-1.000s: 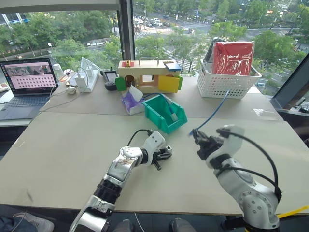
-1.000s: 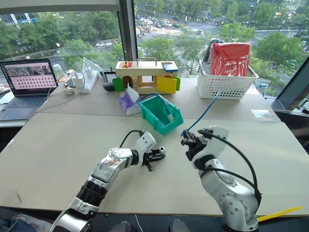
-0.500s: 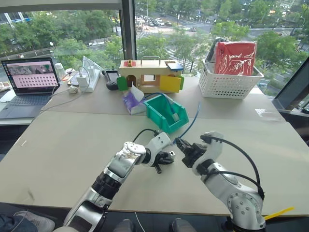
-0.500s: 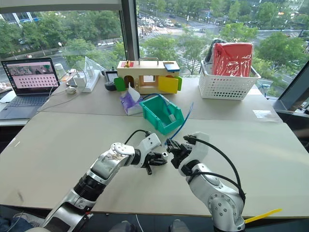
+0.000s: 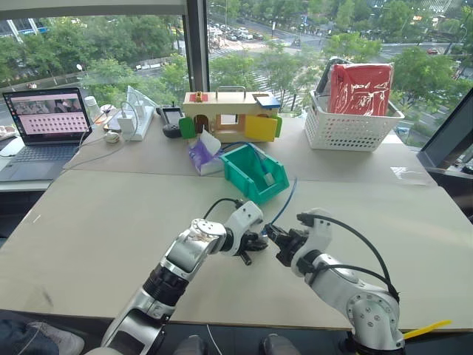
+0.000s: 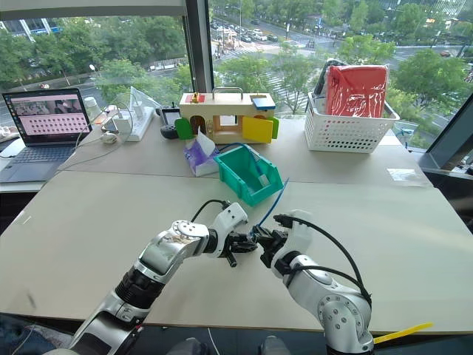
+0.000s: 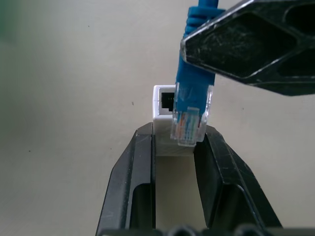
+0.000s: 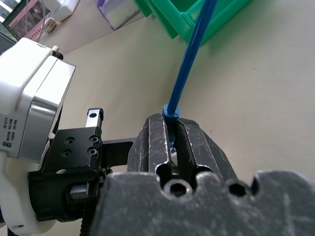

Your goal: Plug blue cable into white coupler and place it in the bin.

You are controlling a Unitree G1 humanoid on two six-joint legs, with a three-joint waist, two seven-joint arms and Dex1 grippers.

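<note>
In the left wrist view my left gripper is shut on the white coupler, whose dark socket faces away from the wrist. The blue cable's clear plug hangs just in front of the coupler, overlapping its front and beside the socket; I cannot tell if it is inserted. My right gripper is shut on the blue cable just behind the plug. The two grippers meet tip to tip above the table's middle. The cable arcs up toward the teal bin behind them.
Along the back of the table stand an open laptop, white power adapters, a wooden toy house, a purple-white packet and a white lattice basket holding a red item.
My right gripper has carried the blue cable leftward and down, until its plug sits at the coupler in my left gripper. The left gripper has stayed roughly in place.
</note>
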